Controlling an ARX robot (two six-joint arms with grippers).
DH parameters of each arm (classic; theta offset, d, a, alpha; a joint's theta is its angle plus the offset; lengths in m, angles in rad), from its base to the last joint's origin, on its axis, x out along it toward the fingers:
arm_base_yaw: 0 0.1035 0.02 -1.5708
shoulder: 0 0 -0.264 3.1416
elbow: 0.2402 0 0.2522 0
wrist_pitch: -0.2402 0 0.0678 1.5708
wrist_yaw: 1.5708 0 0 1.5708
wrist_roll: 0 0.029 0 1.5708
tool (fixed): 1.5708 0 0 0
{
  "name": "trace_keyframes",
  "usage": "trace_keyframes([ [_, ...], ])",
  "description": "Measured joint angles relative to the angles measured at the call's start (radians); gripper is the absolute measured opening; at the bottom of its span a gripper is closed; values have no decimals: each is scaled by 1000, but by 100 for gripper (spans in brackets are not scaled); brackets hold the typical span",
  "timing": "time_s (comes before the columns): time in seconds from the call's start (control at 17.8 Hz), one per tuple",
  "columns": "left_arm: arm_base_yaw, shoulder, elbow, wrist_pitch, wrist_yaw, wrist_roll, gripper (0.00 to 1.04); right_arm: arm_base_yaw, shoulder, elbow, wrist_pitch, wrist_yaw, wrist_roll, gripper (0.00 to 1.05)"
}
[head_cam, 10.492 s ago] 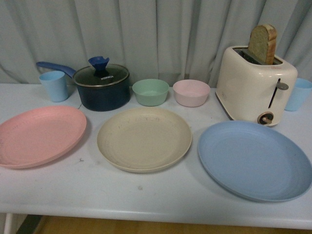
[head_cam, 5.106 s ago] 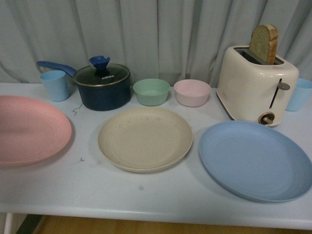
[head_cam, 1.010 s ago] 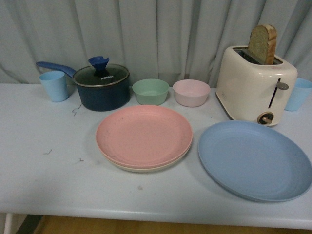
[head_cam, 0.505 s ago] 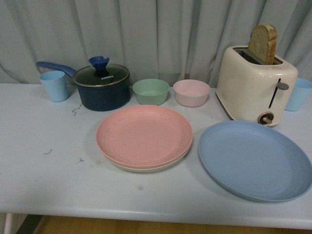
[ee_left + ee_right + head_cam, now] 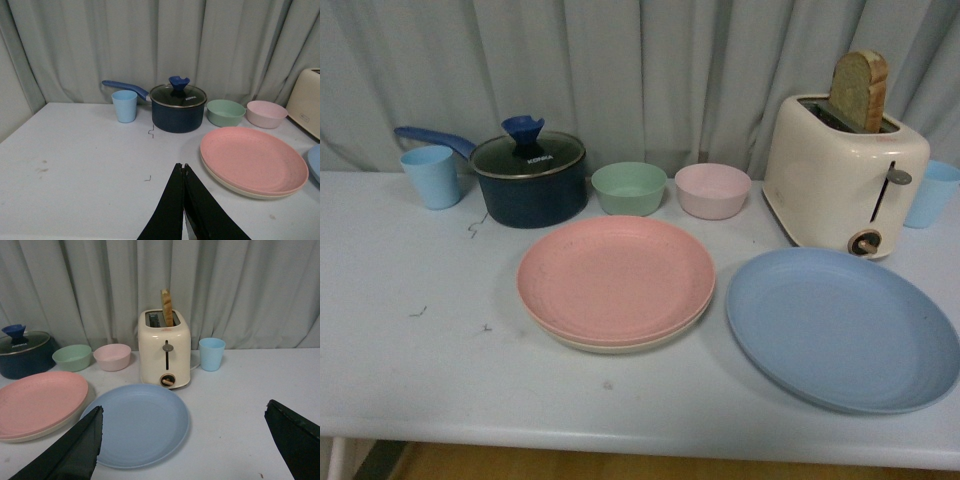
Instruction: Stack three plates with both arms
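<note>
The pink plate lies on top of the beige plate at the middle of the white table; only the beige rim shows beneath it. The blue plate lies alone to their right. No arm shows in the front view. In the left wrist view my left gripper is shut and empty, above bare table left of the pink plate and beige rim. In the right wrist view my right gripper is open wide and empty, with the blue plate before it, toward one finger, and the pink plate left of the blue one.
Along the back stand a light blue cup, a dark blue lidded pot, a green bowl, a pink bowl, a cream toaster with bread, and another blue cup. A curtain hangs behind. The table's front edge is near.
Over the earlier frames the pink plate went from the table's left onto the beige plate. In the last second nothing has visibly moved.
</note>
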Motion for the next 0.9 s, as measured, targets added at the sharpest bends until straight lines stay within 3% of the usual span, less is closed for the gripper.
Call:
trace_keyframes([
  [0.28,0,0,0,7,1,0,2,0,0,0,0,0,0,98],
  [0.56,0,0,0,6,1,0,52,-6,3,1,-10,-23,8,98],
  [0.62,0,0,0,6,0,0,61,-86,61,25,-62,-216,50,98],
  [0.73,0,0,0,7,-1,0,79,-228,245,65,40,-509,151,98],
  [0.84,0,0,0,6,1,0,95,-285,366,101,190,-691,183,98],
  [0.9,0,0,0,7,1,2,100,-322,459,128,283,-713,190,98],
])
